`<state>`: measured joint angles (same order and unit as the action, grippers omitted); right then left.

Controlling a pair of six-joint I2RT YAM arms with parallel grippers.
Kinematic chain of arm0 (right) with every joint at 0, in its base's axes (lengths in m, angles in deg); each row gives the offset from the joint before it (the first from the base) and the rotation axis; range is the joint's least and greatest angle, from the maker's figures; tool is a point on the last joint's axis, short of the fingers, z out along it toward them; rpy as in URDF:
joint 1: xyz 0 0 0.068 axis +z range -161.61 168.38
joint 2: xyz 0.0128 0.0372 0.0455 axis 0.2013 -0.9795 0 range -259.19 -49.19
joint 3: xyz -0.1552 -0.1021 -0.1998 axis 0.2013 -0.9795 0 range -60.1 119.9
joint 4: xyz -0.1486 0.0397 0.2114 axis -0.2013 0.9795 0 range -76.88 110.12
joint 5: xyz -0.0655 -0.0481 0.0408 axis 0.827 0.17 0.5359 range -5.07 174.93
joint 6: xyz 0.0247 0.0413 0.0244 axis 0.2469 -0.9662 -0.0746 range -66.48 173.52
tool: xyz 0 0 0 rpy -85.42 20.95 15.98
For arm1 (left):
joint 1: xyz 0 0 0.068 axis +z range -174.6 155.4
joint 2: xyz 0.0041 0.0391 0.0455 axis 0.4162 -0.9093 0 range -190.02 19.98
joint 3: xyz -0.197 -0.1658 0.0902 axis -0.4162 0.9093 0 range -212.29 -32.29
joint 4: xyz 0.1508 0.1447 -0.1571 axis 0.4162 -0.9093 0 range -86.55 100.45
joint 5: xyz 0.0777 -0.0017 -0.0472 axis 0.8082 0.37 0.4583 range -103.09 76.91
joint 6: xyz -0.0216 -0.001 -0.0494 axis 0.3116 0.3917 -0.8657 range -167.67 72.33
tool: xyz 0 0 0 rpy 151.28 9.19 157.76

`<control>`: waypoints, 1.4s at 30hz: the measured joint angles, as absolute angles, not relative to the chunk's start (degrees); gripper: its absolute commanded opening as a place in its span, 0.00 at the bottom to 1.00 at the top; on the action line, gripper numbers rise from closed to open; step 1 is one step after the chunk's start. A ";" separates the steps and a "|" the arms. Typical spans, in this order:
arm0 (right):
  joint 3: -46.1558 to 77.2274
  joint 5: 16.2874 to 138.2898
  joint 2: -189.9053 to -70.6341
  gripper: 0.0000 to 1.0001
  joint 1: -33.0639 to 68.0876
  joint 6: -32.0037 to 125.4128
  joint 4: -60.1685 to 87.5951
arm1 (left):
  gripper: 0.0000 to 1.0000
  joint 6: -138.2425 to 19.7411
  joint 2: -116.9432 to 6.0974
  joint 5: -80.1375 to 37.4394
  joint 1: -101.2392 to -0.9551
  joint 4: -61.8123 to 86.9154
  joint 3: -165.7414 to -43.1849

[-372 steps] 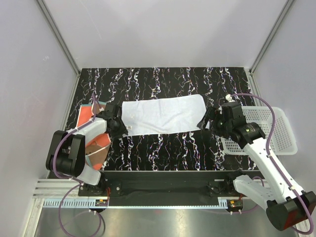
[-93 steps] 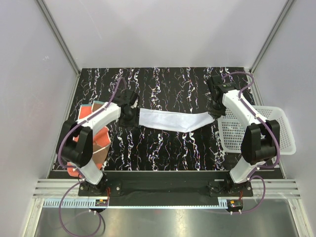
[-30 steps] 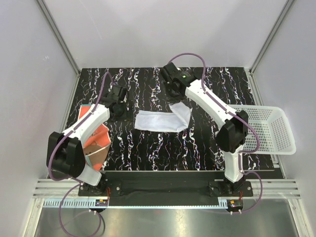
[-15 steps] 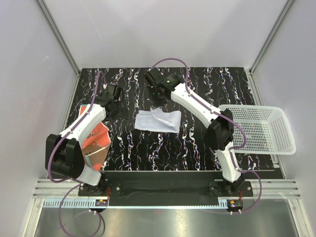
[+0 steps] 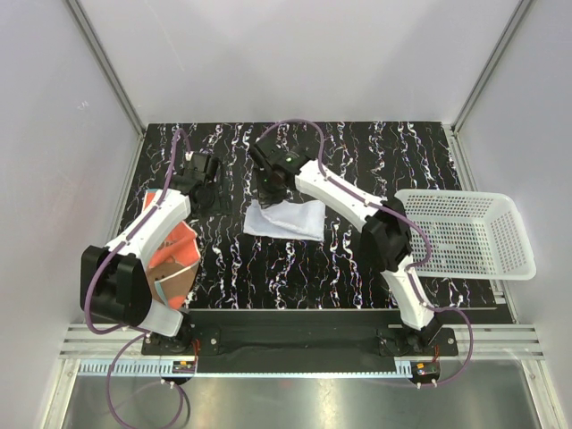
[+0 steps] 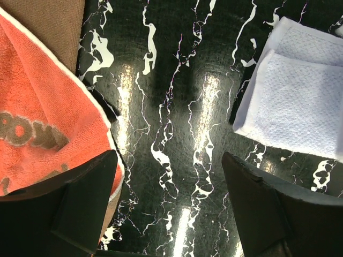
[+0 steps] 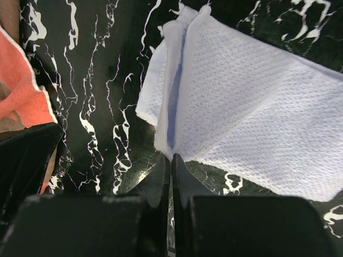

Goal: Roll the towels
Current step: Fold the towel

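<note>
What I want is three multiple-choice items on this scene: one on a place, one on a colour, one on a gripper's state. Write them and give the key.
1. Where does the white perforated plastic basket stand?
A. Between the arms' bases.
B. At the far left corner.
C. At the right edge of the dark marbled table.

2. What colour is the small folded cloth towel that the right gripper pinches?
A. Orange.
B. White.
C. Green.

3. How is the left gripper?
A. Open and empty.
B. Shut on the basket.
C. Shut on the towel.

Key:
1 C, it sits on the right, partly past the table's edge.
2 B, the right wrist view shows white weave at the shut fingertips.
3 A, its fingers stand apart over bare tabletop.
</note>
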<state>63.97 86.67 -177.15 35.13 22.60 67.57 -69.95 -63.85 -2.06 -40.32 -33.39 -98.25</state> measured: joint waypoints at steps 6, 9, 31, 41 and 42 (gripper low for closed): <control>61.52 85.60 -178.31 0.00 36.39 21.68 64.91 | 0.84 -71.05 -63.72 -2.32 -40.32 -32.80 -97.02; 60.69 84.59 -179.25 0.00 36.81 21.07 63.05 | 0.84 -71.44 -63.72 -2.30 -40.32 -32.73 -96.78; 55.38 79.96 -179.82 1.00 37.46 20.15 54.46 | 0.84 -71.66 -63.67 -1.82 -40.32 -32.36 -96.39; 22.64 78.69 -150.64 0.50 26.41 16.96 42.20 | 0.81 -69.82 -62.97 -5.49 -41.48 -28.93 -95.49; 20.02 78.23 -149.68 0.49 24.61 16.22 40.60 | 0.81 -69.50 -63.00 -6.30 -41.74 -28.45 -95.49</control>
<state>20.02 78.23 -149.68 24.61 16.22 40.60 -69.50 -63.00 -6.30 -41.74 -28.45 -95.49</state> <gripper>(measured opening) 0.533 0.819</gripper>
